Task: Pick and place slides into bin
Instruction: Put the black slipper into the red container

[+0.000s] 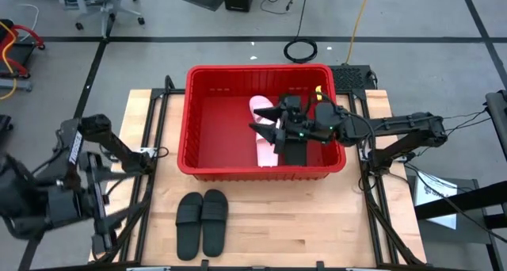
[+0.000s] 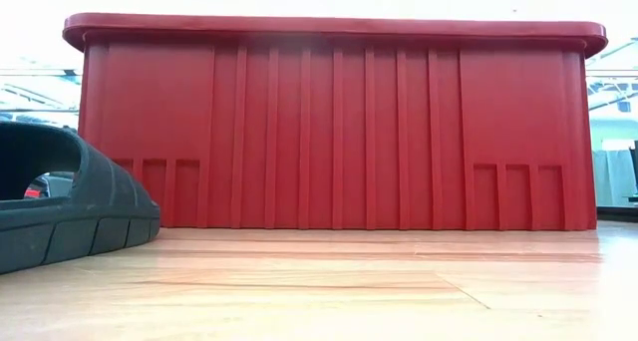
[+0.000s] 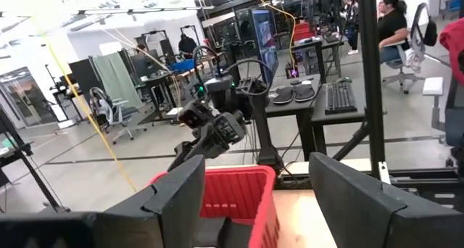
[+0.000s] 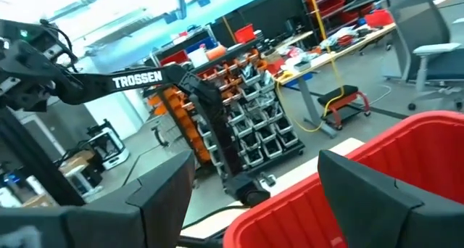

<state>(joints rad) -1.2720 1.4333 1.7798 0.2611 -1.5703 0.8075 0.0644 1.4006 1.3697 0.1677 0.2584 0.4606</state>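
Lying side by side near the worktop's front edge, two black slides (image 1: 201, 222) look light, rubbery and bendy (best pinched across the wide strap). Behind them, the red bin (image 1: 207, 167) holds a pale slide (image 1: 263, 112); the right end effector (image 1: 273, 128), fingers apart and empty, hides whatever lies beneath.

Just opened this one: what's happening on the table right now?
The right tool is over the red bin, its fingers open, above a pale slide and a black slide lying inside. Two more black slides lie side by side on the table in front of the bin, not yet picked. The left tool is moving, open, at the table's left edge.
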